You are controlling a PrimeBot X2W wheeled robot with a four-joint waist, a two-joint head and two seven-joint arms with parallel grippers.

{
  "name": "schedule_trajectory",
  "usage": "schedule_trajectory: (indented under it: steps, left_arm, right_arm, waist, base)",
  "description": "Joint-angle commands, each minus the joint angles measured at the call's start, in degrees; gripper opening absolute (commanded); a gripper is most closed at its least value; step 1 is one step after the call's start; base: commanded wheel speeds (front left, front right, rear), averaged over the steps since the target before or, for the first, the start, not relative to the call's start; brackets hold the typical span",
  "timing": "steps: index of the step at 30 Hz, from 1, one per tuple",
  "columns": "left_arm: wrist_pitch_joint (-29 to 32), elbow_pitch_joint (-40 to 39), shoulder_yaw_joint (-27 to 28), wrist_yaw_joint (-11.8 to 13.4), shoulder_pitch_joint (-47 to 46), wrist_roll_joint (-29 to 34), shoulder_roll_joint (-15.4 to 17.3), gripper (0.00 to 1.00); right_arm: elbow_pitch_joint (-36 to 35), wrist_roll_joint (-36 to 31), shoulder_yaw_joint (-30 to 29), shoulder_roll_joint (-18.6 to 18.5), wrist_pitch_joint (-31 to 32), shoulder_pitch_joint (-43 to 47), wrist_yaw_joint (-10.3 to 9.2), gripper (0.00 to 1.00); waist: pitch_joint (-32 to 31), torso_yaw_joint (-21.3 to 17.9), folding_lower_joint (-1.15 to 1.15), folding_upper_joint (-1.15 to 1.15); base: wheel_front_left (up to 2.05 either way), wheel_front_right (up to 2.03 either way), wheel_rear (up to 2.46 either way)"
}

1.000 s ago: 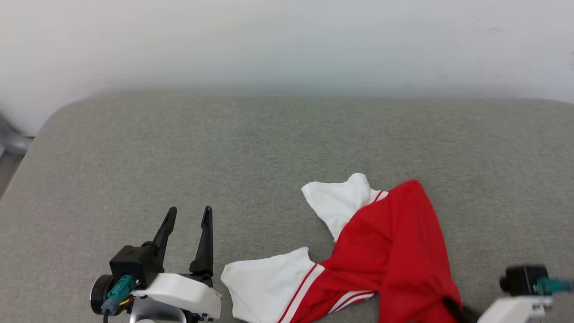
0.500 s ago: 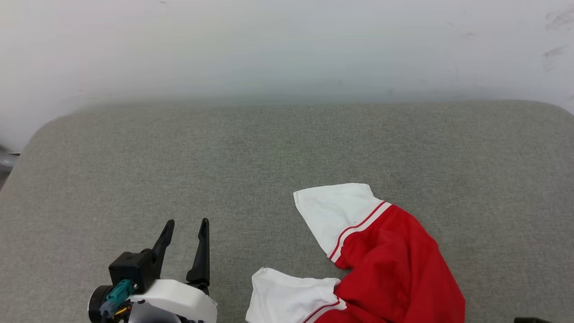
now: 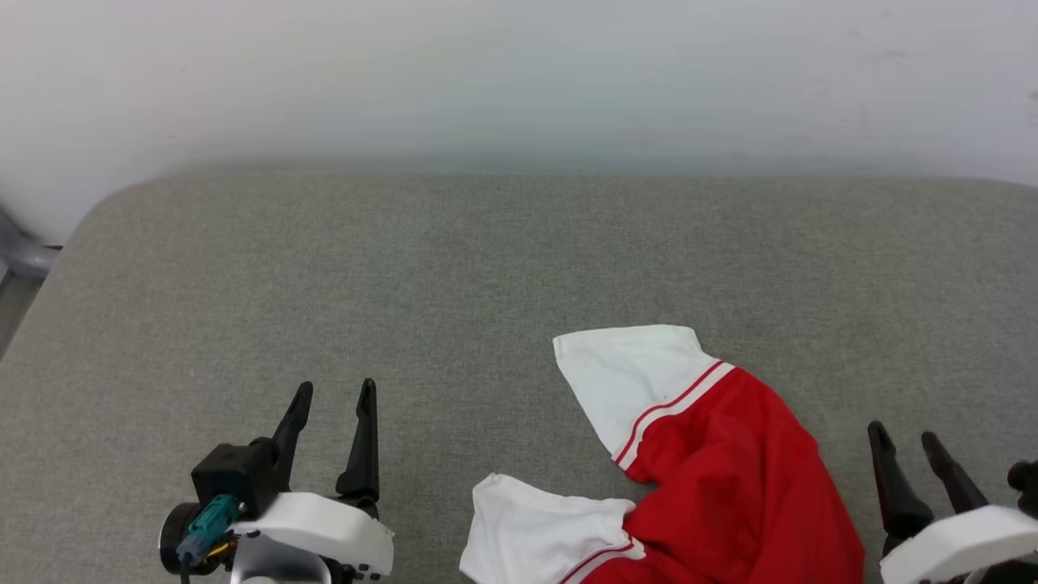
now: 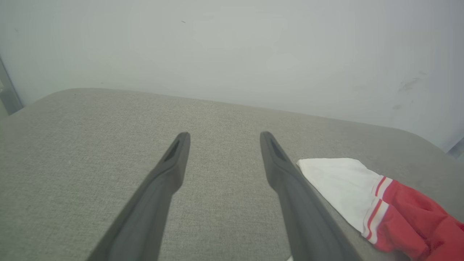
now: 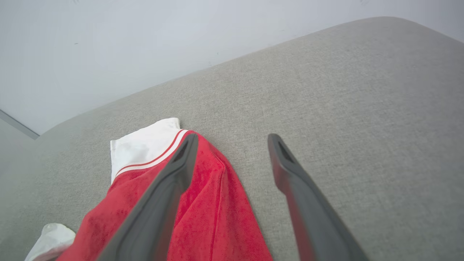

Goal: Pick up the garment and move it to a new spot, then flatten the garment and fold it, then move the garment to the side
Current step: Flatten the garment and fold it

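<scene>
The garment point(image 3: 730, 470), red with white sleeves and red-white striped trim, lies crumpled on the grey cushion at the lower right of the head view. One white sleeve point(image 3: 628, 377) points up and left, another point(image 3: 539, 535) lies near the bottom edge. My right gripper point(image 3: 902, 434) stands open just right of the garment, holding nothing. In the right wrist view that gripper point(image 5: 232, 139) hovers over the garment point(image 5: 214, 217), whose red edge passes under its left finger. My left gripper point(image 3: 332, 391) is open and empty at the lower left, apart from the garment. Its wrist view shows the gripper point(image 4: 224, 136) beside the garment's sleeve point(image 4: 340, 181).
The grey fabric cushion point(image 3: 486, 268) spreads wide, with rounded corners at the far left and right. A pale wall point(image 3: 519, 73) rises behind it. A grey metal part point(image 3: 20, 251) shows past the cushion's left corner.
My right gripper has opened and let go of the garment, and now stands to its right. The garment has settled lower and flatter. The head camera shifted slightly.
</scene>
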Motion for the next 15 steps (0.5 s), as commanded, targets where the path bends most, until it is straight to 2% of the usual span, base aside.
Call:
schedule_trajectory:
  steps: [1, 4, 5, 15]
  left_arm:
    - [-0.4, -0.2, 0.1, 0.2, -0.7, 0.4, -0.1, 1.00]
    - [-0.6, -0.6, 0.1, 0.0, -2.0, 0.6, -0.6, 1.00]
    - [-0.9, -0.7, -0.2, -0.5, -3.6, 1.0, -1.3, 1.00]
    - [-2.0, 1.7, -1.5, -3.6, -9.9, 2.2, -5.5, 1.00]
  right_arm:
    - [0.7, 0.3, -0.1, -0.9, 0.0, -1.7, -0.04, 1.00]
    - [3.6, 0.2, 2.1, -3.2, 2.2, -7.1, -0.03, 1.00]
    - [7.2, 1.7, 6.3, -7.8, 6.1, -13.2, -0.06, 1.00]
    - [15.6, 9.5, 25.4, -21.0, 24.6, -32.8, -0.05, 1.00]
  waist:
    - [0.9, 0.8, 0.00, 0.00]
    - [2.8, 2.1, 0.00, 0.00]
    - [5.4, 3.6, 0.00, 0.00]
    - [12.7, 10.9, 0.00, 0.00]
  base:
    - [0.00, 0.00, 0.00]
    - [0.00, 0.00, 0.00]
    - [0.00, 0.00, 0.00]
    - [0.00, 0.00, 0.00]
